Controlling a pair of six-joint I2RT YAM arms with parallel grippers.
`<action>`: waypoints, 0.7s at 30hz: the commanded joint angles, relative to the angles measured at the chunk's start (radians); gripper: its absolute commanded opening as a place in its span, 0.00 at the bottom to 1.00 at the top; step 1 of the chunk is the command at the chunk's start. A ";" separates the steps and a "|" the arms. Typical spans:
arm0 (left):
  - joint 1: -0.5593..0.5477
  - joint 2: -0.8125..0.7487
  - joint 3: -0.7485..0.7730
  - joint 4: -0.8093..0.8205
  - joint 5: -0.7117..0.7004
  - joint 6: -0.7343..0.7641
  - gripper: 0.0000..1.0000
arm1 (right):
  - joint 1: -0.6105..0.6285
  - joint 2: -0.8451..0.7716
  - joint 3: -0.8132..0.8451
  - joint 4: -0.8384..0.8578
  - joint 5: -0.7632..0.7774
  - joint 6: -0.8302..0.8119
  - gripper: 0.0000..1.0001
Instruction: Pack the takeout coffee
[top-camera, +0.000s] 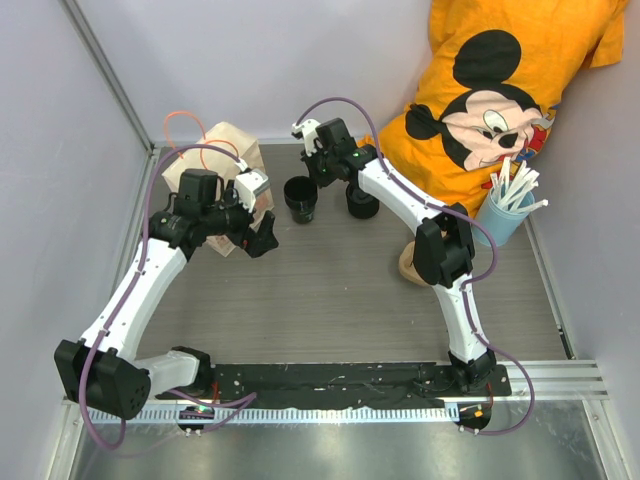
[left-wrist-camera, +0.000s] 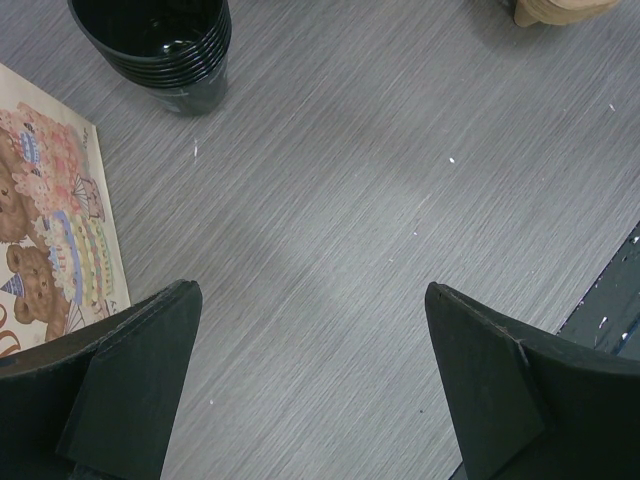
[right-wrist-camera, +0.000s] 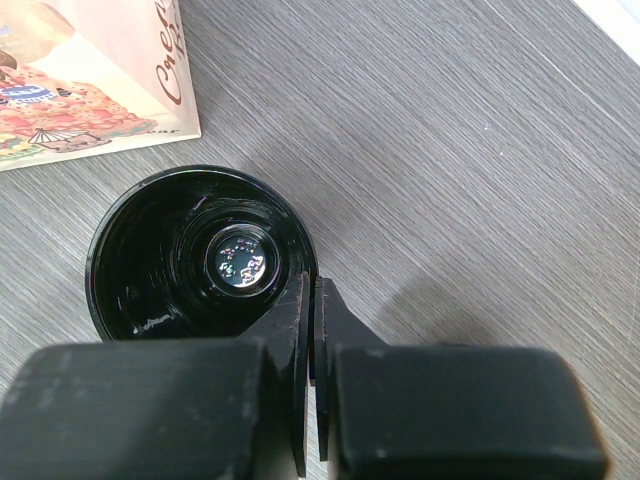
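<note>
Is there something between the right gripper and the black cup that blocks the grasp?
Nothing visible does. The right gripper is shut on the rim of the black cup, with the wall pinched between its fingers.

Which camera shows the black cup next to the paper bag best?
The right wrist view: it looks straight down into the black cup, rim and bottom visible. The top external view shows the cup small; the left wrist view catches only part of the cup at the frame edge.

- Left of the black cup: a paper bag stands close and blocks that side.
- Right of it: a black lid, with a narrow gap between.
- On its rim: the right gripper is pinched there.
- Near side: bare table, wide open.
</note>
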 joint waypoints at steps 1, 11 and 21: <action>0.003 -0.008 -0.001 0.037 0.017 -0.010 1.00 | 0.006 -0.046 0.012 0.029 -0.021 0.010 0.01; 0.005 -0.011 -0.004 0.040 0.014 -0.010 1.00 | 0.012 -0.084 0.043 0.014 -0.031 0.018 0.01; 0.005 -0.008 -0.005 0.040 0.019 -0.010 1.00 | 0.014 -0.106 0.080 -0.002 -0.044 0.035 0.01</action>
